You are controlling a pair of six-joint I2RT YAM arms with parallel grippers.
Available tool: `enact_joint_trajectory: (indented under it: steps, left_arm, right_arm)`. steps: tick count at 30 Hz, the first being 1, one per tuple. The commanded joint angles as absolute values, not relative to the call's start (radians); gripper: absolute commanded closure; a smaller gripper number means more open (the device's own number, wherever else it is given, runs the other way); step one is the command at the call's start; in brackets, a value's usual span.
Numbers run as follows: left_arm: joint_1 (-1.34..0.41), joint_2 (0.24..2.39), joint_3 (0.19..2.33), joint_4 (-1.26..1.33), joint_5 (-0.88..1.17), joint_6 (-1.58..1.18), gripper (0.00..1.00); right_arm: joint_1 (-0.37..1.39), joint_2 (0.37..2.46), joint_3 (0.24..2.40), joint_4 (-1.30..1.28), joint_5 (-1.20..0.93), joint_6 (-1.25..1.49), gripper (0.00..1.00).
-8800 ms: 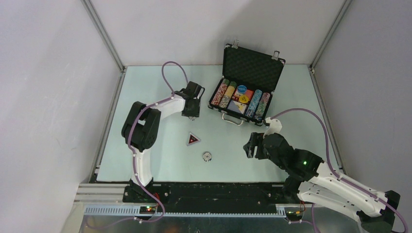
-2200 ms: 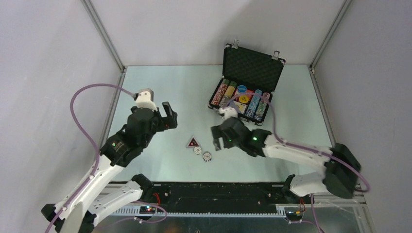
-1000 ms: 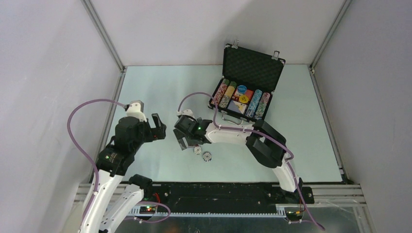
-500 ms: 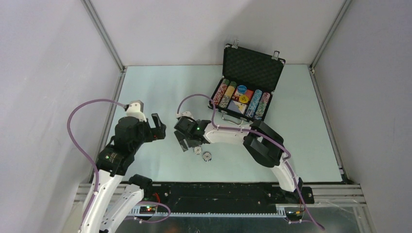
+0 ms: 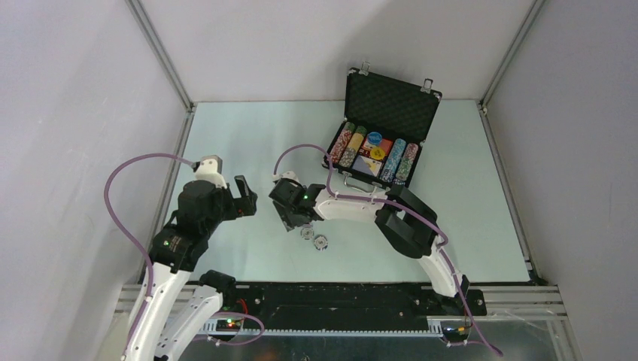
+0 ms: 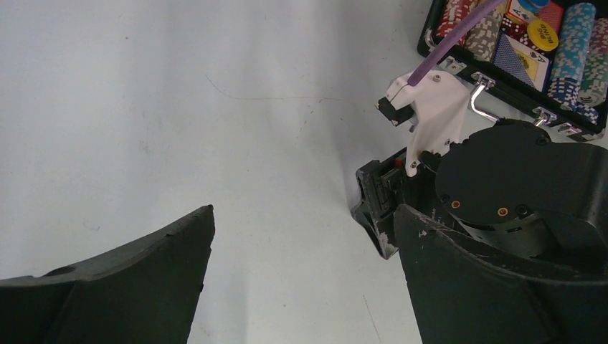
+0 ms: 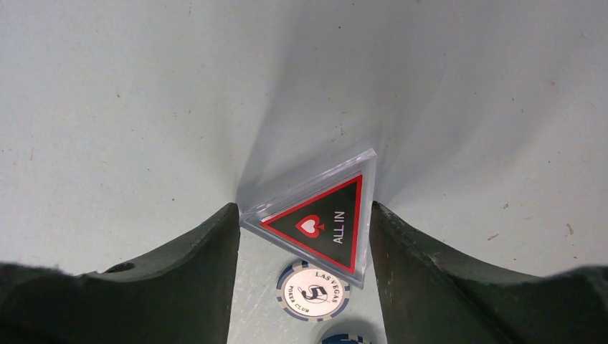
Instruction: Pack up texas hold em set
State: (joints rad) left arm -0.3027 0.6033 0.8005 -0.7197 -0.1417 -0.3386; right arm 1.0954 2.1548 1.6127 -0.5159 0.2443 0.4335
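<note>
Well, on the left, the left arm's fingers (image 6: 143,276) hang spread as wide as they go, with nothing between them, above bare worktop (image 5: 233,143). They are tilted toward the middle. I judge this arm is simply parked clear while its partner works.

Just right of it, near the middle of the worktop, the right arm stretches across. The right arm's fingers (image 7: 179,287) stand partway closed around the dark triangular piece (image 7: 323,218) marked ALL IN, which lies flat on the worktop. One finger touches its left corner and the other its right edge. Pinching the edges seems the only purchase on so flat a piece. How firm the squeeze is I cannot tell.

A white poker chip (image 7: 314,292) lies against the triangle's near edge, touching it or tucked slightly under. A blue chip (image 7: 351,339) peeks in just beyond. Both are loose and still to be gathered.

Further right, at the back, well apart from these, the black briefcase (image 5: 391,101) stands open with its lid upright. It holds rows of chips (image 5: 342,143) along its sides, and a blue disc (image 5: 374,138), yellow disc (image 5: 377,153) and card deck (image 5: 367,165) in the centre. The open lid leaves the way in clear, and the triangle probably belongs in that middle section.
</note>
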Motion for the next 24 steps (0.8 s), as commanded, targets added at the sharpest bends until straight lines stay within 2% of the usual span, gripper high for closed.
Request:
enact_joint_trajectory:
  steps: [1, 24]
  left_arm:
    - [-0.291, 0.61, 0.796, -0.69, -0.12, -0.312, 0.0]
    - [-0.286, 0.609, 0.795, -0.69, -0.124, -0.313, 0.0]
  right_arm:
    - [1.094, 2.172, 1.64, -0.528, 0.25, 0.428, 0.44]
    - [0.995, 1.98, 1.65, -0.512, 0.3, 0.333, 0.45]
